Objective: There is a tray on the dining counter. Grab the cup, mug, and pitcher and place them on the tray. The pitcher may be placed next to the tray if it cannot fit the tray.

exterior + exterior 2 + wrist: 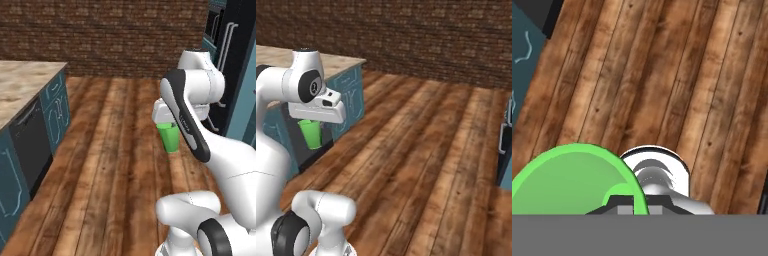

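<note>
One item in hand | cup [170,137] hangs under wrist above wood floor [115,165], at 6 o'clock of hand view | fingers [634,202] clamped on its rim wall | you judge it light, stiff, smooth; thin rim grip can slip | keep upright.

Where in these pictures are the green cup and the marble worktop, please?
cup [170,137]: left base view, on its green side wall.
marble worktop [22,85]: left base view, on its bare top.

Brown plank floor [115,165], dark brick wall [100,35], teal cabinets [55,107], marble worktop [22,85]
</note>
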